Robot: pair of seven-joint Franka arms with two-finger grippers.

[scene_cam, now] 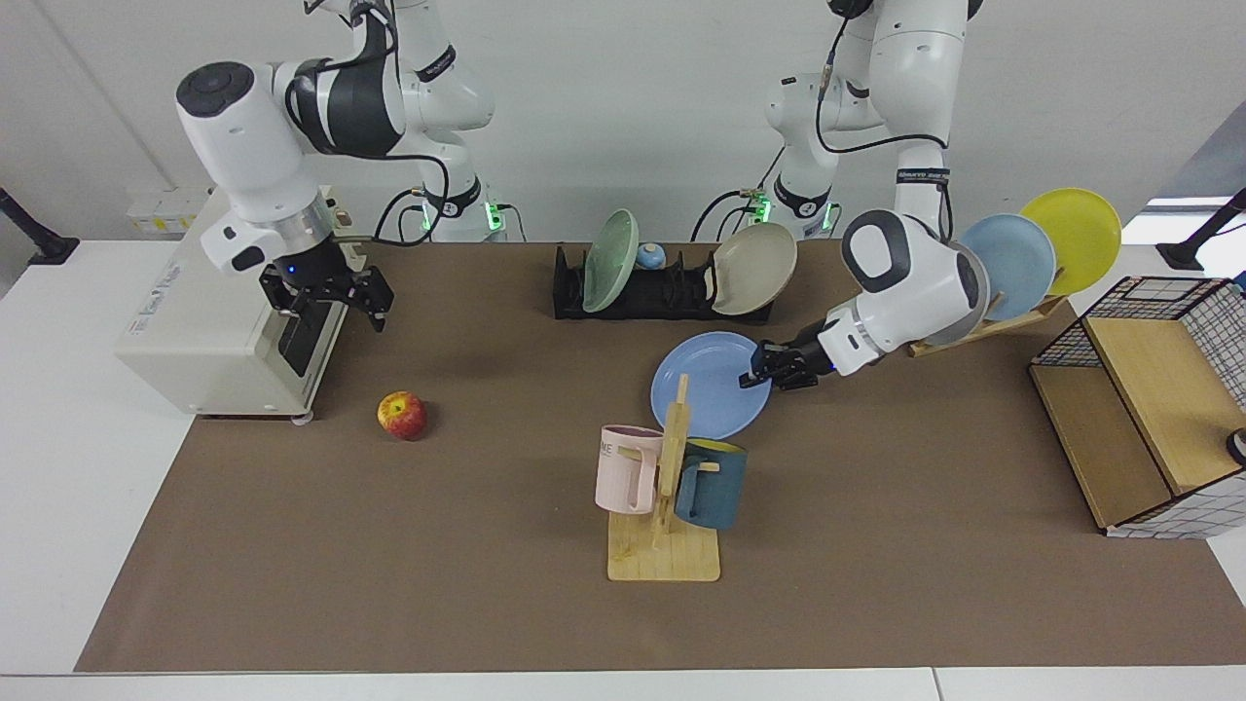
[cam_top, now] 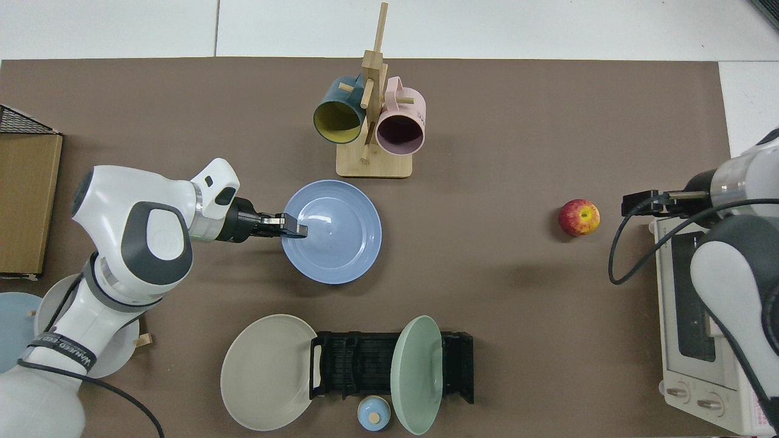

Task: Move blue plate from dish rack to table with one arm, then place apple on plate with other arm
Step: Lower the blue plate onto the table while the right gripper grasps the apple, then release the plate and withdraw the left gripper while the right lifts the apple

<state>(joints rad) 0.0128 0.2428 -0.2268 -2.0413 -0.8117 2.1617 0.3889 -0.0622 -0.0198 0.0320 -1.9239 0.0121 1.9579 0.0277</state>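
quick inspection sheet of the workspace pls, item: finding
Surface: brown mat on the table.
Job's things: blue plate out of the dish rack, near flat beside the mug tree; apple alone on mat.
Clutter: toaster oven, wooden plate stand, wire basket.
Grippers: left gripper shut on plate rim; right gripper open, above the apple's side.
Cables: black, along both arms.
Surroundings: white wall, black stands at the sides.
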